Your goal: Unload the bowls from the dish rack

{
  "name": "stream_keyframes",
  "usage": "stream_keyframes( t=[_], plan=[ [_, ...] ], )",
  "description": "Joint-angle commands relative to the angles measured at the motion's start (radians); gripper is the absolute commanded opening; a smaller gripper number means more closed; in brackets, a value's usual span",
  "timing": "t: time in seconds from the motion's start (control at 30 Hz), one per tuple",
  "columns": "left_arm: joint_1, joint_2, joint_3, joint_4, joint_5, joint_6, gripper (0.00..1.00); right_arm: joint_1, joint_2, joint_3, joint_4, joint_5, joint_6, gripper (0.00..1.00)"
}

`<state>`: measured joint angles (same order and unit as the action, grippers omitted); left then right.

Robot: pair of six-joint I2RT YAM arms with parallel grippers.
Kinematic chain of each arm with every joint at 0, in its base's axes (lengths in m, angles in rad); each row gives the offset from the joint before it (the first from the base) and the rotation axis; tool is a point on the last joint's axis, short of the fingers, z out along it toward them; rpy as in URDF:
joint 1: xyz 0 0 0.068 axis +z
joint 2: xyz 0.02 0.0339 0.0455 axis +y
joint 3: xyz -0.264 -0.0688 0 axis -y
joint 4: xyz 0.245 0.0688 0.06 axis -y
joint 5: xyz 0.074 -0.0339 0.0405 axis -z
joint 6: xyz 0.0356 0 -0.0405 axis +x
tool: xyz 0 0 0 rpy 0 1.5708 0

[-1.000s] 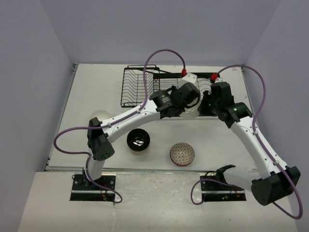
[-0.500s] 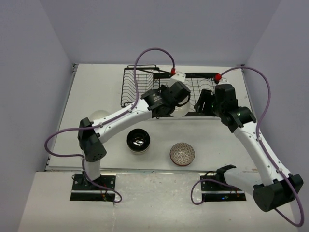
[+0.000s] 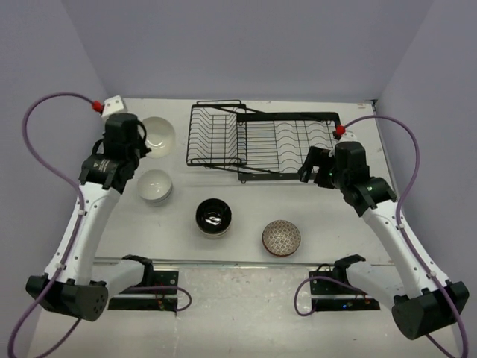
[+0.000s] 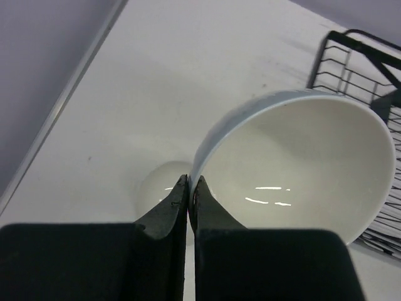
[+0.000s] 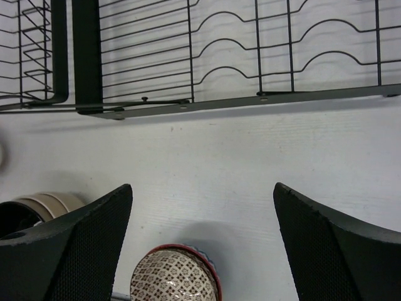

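A second ago both arms were crowded over the right side of the rack (image 3: 289, 115). The left arm has since swung out to the upper left of the top view, carrying a white bowl (image 4: 301, 163) with it. The right arm has stayed at the rack's lower right corner.

The left tool (image 4: 189, 188) is clamped on that bowl's rim, one finger inside and one outside. The right tool (image 5: 200, 244) has sprung wide apart and holds nothing; bare surface (image 3: 350, 216) and part of a bowl on the table show between its fingers.

No bowl shows in the rack now, in either the basket or the tined section, so this looks like the last one out. Only setting it down remains, by my reading.

The carried bowl hangs by its lower left edge in the wrist view. It is tilted, with its mouth turned up toward the camera and out to the right. Being round, it has no long axis; the line through its mouth leans instead of standing upright.

A second white bowl (image 3: 155, 185) sits upright just below it in the top view. A black-lined bowl (image 3: 213, 217) and a patterned bowl (image 3: 282, 237) sit lower centre. The rack's own length runs left to right across the upper middle.
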<state>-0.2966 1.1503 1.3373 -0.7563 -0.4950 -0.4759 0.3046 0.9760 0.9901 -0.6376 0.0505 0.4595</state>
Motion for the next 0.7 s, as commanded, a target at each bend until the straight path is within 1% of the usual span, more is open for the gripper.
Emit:
stream_keyframes(
  t=[0.0,0.07,0.1,0.2,0.3,0.4,0.53,0.67],
  plan=[
    [0.222,-0.03,-0.114,0.092,0.226,-0.004,0.0,-0.004,0.03,-0.028,0.07,-0.028,-0.013,0.93],
    [0.316,-0.056,-0.165,0.109,0.314,-0.015,0.0,-0.004,0.044,-0.034,0.078,-0.035,-0.022,0.94],
    [0.4,-0.06,-0.215,0.124,0.393,-0.015,0.0,-0.004,0.052,-0.034,0.082,-0.046,-0.027,0.95],
    [0.451,-0.047,-0.274,0.124,0.44,-0.007,0.0,-0.004,0.04,-0.045,0.091,-0.046,-0.044,0.98],
    [0.453,-0.032,-0.314,0.141,0.457,-0.004,0.0,-0.004,0.014,-0.065,0.105,-0.046,-0.048,0.98],
    [0.453,-0.012,-0.325,0.126,0.431,0.006,0.0,-0.004,-0.002,-0.074,0.119,-0.074,-0.056,0.98],
    [0.453,-0.038,-0.386,0.14,0.444,0.006,0.0,-0.004,-0.013,-0.073,0.122,-0.077,-0.061,0.99],
    [0.453,-0.038,-0.411,0.134,0.427,0.011,0.0,-0.004,-0.028,-0.076,0.122,-0.078,-0.067,0.99]
  ],
)
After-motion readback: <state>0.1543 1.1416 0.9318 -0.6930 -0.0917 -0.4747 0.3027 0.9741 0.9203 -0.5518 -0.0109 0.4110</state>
